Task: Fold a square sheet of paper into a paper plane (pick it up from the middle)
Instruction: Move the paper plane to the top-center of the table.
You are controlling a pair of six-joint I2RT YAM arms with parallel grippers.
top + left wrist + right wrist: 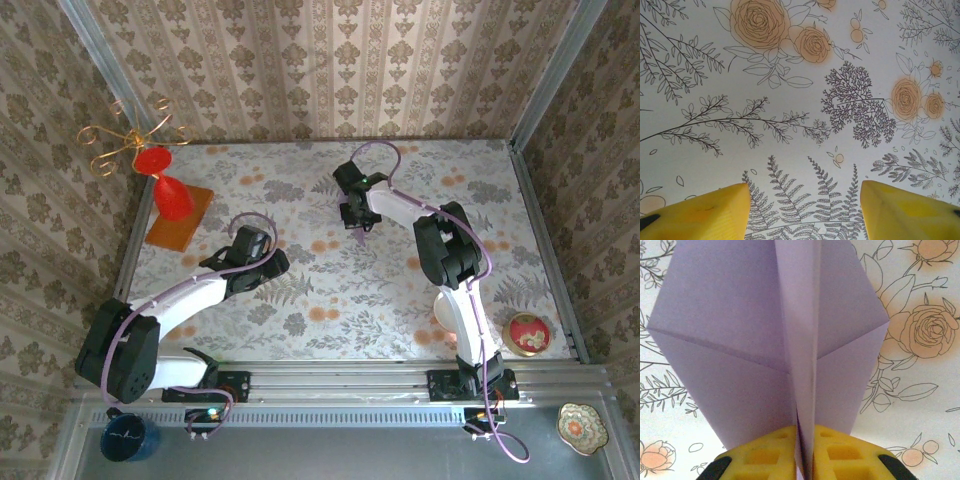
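The paper plane [730, 315] is pale lilac paper creased into a pointed shape, with two flaps spread to either side of a raised middle ridge. My right gripper [805, 432] is shut on that ridge, its yellow fingers [765, 452] pressed against both sides of the fold. From above, the right gripper [358, 220] is at the table's far middle, with a sliver of the paper plane [361, 237] hanging under it. My left gripper [805, 200] is open, its yellow fingers [715, 212] apart over the bare floral tablecloth [805, 75]. It sits left of centre [268, 262].
A red cone vase [172, 192] stands on an orange mat [190, 225] at the far left, with a gold wire ornament [125, 140] above it. A red round dish [527, 333] lies at the near right. Off the table are a small bowl [580, 423] and a blue cup [128, 437].
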